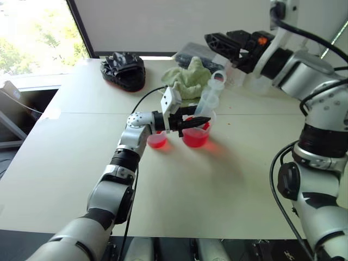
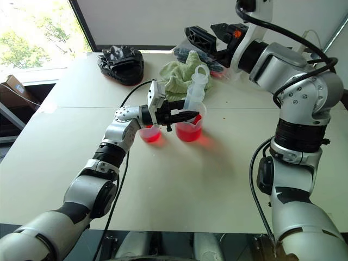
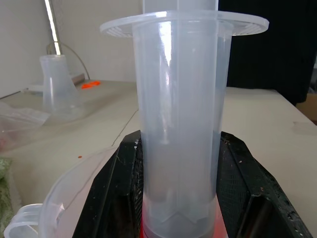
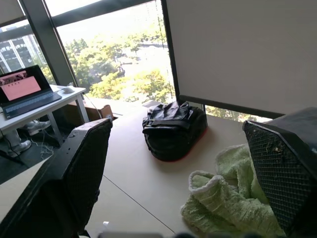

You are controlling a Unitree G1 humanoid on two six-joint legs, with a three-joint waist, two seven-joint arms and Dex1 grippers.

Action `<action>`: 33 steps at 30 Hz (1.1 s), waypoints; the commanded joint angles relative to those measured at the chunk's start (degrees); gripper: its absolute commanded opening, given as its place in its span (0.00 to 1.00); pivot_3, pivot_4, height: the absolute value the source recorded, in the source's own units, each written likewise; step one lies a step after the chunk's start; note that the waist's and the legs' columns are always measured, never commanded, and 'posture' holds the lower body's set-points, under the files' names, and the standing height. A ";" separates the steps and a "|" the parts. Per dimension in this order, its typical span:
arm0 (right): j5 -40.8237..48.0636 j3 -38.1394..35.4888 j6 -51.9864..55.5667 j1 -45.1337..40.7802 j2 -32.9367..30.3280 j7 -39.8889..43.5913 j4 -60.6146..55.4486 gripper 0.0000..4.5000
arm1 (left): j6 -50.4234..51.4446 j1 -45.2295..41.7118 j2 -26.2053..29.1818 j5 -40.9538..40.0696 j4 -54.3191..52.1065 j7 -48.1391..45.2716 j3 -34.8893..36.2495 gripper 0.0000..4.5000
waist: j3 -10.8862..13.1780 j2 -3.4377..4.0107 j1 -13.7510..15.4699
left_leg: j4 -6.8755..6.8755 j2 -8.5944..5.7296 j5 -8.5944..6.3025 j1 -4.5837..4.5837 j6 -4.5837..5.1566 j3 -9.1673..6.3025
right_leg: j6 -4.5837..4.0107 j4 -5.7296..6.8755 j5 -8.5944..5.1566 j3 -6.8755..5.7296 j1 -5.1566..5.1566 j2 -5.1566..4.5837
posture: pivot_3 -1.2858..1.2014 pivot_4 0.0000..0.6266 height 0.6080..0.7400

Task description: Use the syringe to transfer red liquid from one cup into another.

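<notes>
table (image 1: 228, 179): white, holds everything
beaker (image 1: 196, 136): red liquid (image 1: 194, 138) inside, beside small cup (image 1: 157, 140)
syringe (image 1: 209, 98): stands tilted in beaker, plunger raised
left gripper (image 1: 191, 122): clamped on syringe barrel
right gripper (image 1: 228, 46): fingers spread wide, empty, above green towel (image 1: 190, 79)

The syringe (image 3: 179, 124) runs past the left wrist view's upper and lower edges, so its plunger top and tip are cut off there. In the head views its lower end is hidden inside the beaker (image 2: 190, 129), behind the left gripper (image 2: 182, 115)
</notes>
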 commanded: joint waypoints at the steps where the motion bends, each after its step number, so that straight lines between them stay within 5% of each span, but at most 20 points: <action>1: 0.67 -0.91 -0.23 -0.74 -0.70 0.76 -2.43 0.98 | 0.01 0.28 -0.32 -0.58 0.17 0.18 -0.23 0.31 | 0.00 0.00 0.02 | 0.00 0.00 0.00 0.00 0.00 0.00 | 0.00 0.00 0.00 0.00 0.00 -0.01 | 0.52 0.24 0.88; 16: 1.45 -3.58 0.69 1.97 -1.09 -0.62 -4.44 0.98 | -1.20 -5.12 -0.42 -3.59 2.48 5.91 5.03 0.31 | 0.01 -0.01 -0.04 | 0.00 0.00 -0.02 -0.01 0.03 0.00 | 0.00 -0.01 0.00 0.00 0.00 -0.01 | 0.52 0.24 0.88; 33: 1.17 -4.91 0.82 5.09 -3.04 -1.03 -4.94 0.98 | 10.58 -6.94 -0.81 -11.69 -9.06 17.78 10.10 0.31 | 0.01 -0.01 -0.05 | -0.07 0.02 0.06 -0.05 -0.10 0.00 | 0.00 0.00 0.00 0.00 -0.04 0.01 | 0.52 0.24 0.88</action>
